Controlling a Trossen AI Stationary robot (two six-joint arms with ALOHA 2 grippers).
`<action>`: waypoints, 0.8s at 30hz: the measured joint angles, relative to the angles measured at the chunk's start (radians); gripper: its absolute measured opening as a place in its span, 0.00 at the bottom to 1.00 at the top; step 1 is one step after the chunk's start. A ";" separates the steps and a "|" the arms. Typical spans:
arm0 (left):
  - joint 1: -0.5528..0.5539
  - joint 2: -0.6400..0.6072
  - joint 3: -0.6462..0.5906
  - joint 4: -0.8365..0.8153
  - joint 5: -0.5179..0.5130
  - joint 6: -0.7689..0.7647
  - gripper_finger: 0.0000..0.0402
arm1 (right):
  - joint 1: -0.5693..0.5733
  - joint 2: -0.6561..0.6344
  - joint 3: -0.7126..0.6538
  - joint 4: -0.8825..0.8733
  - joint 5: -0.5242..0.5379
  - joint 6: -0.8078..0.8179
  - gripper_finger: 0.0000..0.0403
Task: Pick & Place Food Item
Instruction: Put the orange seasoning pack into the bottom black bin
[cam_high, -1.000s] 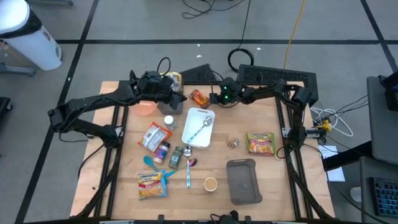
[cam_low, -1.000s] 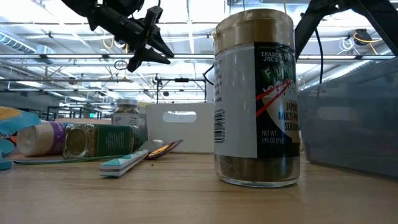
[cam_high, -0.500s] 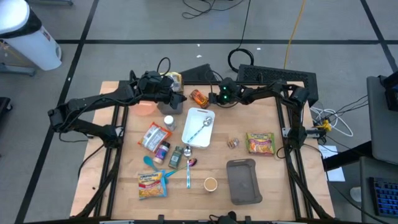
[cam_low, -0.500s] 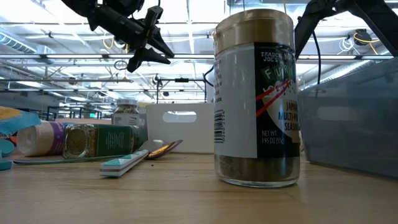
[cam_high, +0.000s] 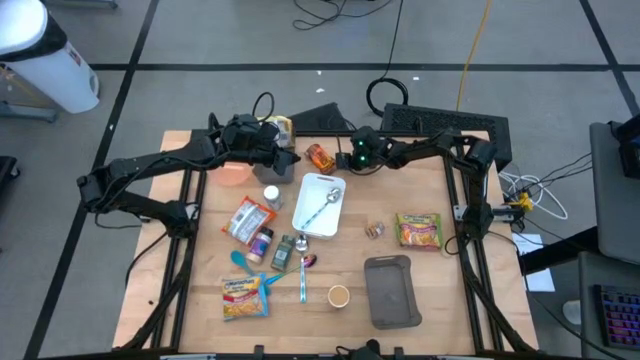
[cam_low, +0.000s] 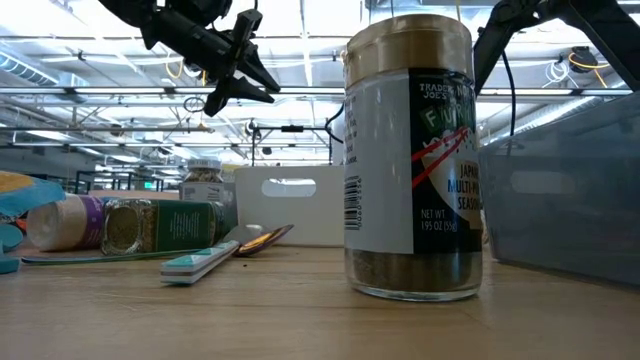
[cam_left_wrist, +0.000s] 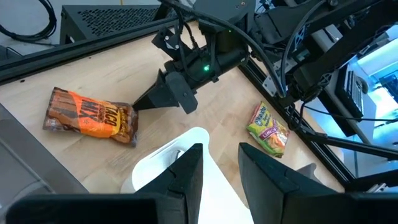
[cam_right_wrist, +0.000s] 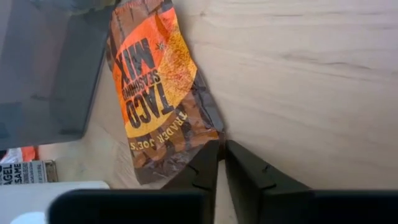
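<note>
The taco packet (cam_high: 320, 157) lies flat at the far middle of the counter (cam_high: 430, 280), just beyond the white tray (cam_high: 318, 205). The right claw (cam_right_wrist: 220, 163) is closed, its tips pinched on the packet's edge; in the left wrist view its dark fingers (cam_left_wrist: 163, 94) come to a point touching the packet's (cam_left_wrist: 92, 117) right end. The right arm reaches in from the far right corner.

The left claw (cam_high: 284, 165) hangs above the counter just left of the packet, over the tray's far left corner, its fingers (cam_left_wrist: 186, 177) a little apart with nothing between them; the tray (cam_left_wrist: 163, 169) shows beneath them.

A spoon (cam_high: 322, 207) lies in the tray. Near the tray's left side stands a small jar (cam_high: 271, 196), and nearer lie a snack pack (cam_high: 247, 219), a spice bottle (cam_high: 261, 243) and a green jar (cam_high: 283, 250). On the right lie a noodle packet (cam_high: 419, 229) and an open grey box (cam_high: 391, 290). A jar (cam_low: 412, 160) stands close to the low camera
</note>
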 joint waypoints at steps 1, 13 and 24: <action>0.000 0.000 0.000 0.000 0.000 -0.001 0.27 | 0.000 0.000 0.000 -0.001 0.000 -0.002 0.02; -0.013 0.000 0.000 0.000 -0.001 -0.020 0.27 | -0.001 -0.021 -0.002 0.030 -0.024 -0.002 0.00; -0.034 0.000 0.000 0.000 -0.004 0.002 0.27 | -0.010 -0.133 -0.001 0.041 -0.023 -0.063 0.00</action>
